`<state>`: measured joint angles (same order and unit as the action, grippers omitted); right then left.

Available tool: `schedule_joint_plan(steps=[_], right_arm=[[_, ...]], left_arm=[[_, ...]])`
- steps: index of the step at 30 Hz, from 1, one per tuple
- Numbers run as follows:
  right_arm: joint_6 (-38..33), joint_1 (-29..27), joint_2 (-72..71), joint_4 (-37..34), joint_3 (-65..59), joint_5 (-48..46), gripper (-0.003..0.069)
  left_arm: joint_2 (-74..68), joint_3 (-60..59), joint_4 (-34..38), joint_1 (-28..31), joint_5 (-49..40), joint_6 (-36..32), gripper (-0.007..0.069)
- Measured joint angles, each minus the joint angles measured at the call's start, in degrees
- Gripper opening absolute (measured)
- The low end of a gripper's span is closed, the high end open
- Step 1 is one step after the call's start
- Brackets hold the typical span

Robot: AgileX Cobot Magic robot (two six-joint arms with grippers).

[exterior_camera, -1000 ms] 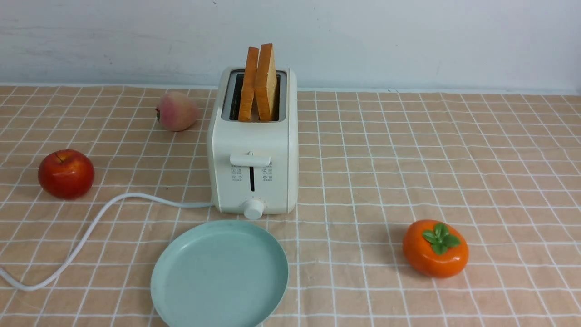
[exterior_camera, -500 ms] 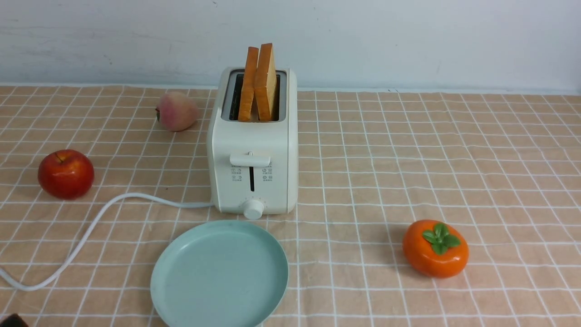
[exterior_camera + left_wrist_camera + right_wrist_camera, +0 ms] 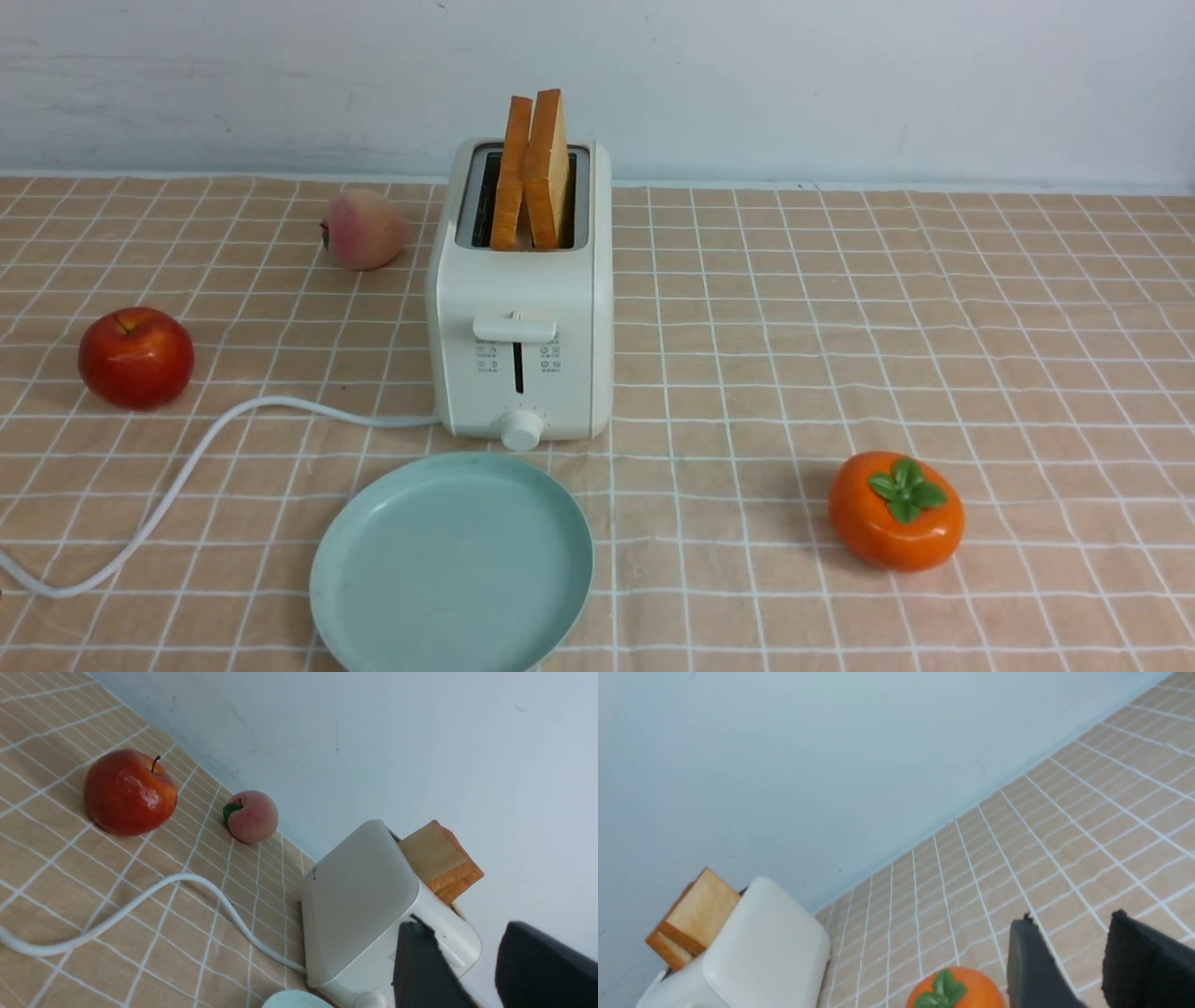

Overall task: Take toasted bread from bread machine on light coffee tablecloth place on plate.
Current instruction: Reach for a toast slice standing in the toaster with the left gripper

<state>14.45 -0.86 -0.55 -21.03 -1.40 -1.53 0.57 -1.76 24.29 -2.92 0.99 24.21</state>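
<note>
While your black left gripper (image 3: 467,956) and right gripper (image 3: 1069,947) hang parted and empty, the round mint-green plate (image 3: 453,569) lies bare toward the table's near edge. Just behind, two golden toasted bread slices (image 3: 546,168) lean together in the cream-white bread machine (image 3: 519,308): reach first, likely from above. The gridded tan tablecloth (image 3: 840,308) offers open room rightward.

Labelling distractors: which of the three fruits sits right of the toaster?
The orange persimmon with the green leafy cap. The red apple and pink peach both lie left of the bread machine.
</note>
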Motion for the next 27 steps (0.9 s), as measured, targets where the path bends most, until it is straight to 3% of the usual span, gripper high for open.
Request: schedule_joint_plan(steps=[7,11,13,16,17,18,22,27], right_arm=[[0.19,0.0,0.0,-0.78,0.0,1.53,0.0238],[2.56,0.54,0.28,-0.5,6.52,-0.56,0.0189],[2.63,0.62,1.63,0.63,11.85,-3.07,0.0155],[1.92,0.62,11.13,5.33,28.45,-16.08,0.0038],[1.84,0.62,11.87,5.58,29.38,-17.02,0.0031],[1.27,0.62,17.4,6.84,35.54,-22.71,-0.0001],[-3.68,0.62,33.44,7.82,48.98,-43.29,-0.0019],[-11.75,0.62,45.47,6.27,53.13,-57.67,-0.0019]], left_arm=[[0.0,0.0,1.11,0.0,5.09,0.67,0.0203],[0.0,6.15,1.31,0.0,8.85,0.58,0.0024],[-0.96,10.33,0.92,0.0,6.34,-0.14,-0.0015],[-10.06,25.75,-1.29,0.0,-10.83,-4.06,-0.0014],[-11.74,26.63,-1.44,0.0,-10.83,-4.27,-0.0014],[-17.16,32.67,-2.77,0.0,-21.73,-5.78,-0.0014],[-38.86,47.97,-6.77,0.0,-46.54,-9.48,-0.0014],[-57.0,57.49,-7.33,0.04,-57.36,-16.36,-0.0014]])
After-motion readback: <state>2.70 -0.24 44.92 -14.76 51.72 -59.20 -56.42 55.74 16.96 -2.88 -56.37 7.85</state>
